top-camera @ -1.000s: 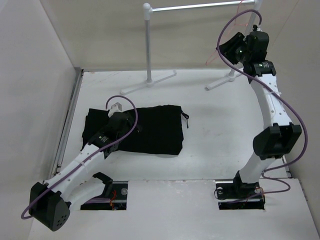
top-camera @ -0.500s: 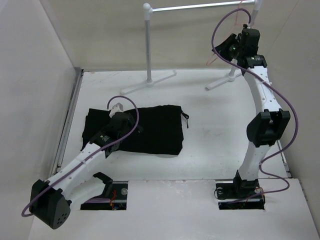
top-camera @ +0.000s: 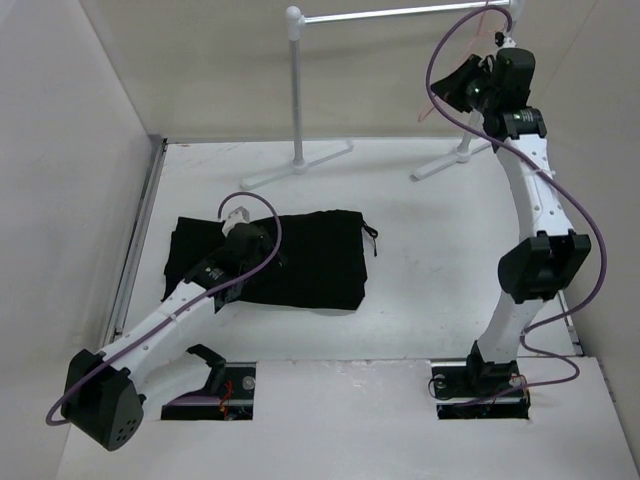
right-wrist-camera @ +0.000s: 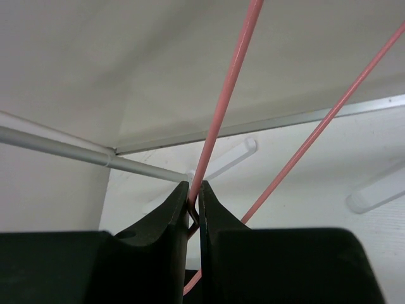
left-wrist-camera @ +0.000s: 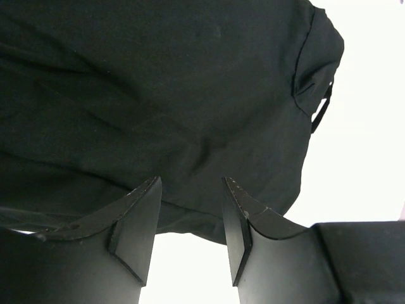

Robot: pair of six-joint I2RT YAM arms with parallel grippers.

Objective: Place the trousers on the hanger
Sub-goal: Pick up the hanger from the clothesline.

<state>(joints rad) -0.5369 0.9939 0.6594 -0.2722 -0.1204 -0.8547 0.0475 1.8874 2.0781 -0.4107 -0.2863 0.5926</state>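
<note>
The black trousers [top-camera: 300, 260] lie folded flat on the white table at the left-middle, and fill the left wrist view [left-wrist-camera: 158, 95]. My left gripper [top-camera: 237, 222] hovers over their left part, open and empty [left-wrist-camera: 190, 218]. The thin pink-red hanger [right-wrist-camera: 231, 82] hangs by the silver rail at the far right; a short stretch of its wire shows in the top view [top-camera: 428, 108]. My right gripper [top-camera: 462, 85] is raised near the rail and shut on the hanger's wire [right-wrist-camera: 194, 196].
A clothes rail with a white post [top-camera: 296, 90] and silver bar [top-camera: 400, 13] stands at the back, its white feet [top-camera: 300, 165] on the table. Walls close in on the left, back and right.
The right arm swung slightly at the rail and its gripper closed on the hanger. The left arm and trousers stayed almost still.
</note>
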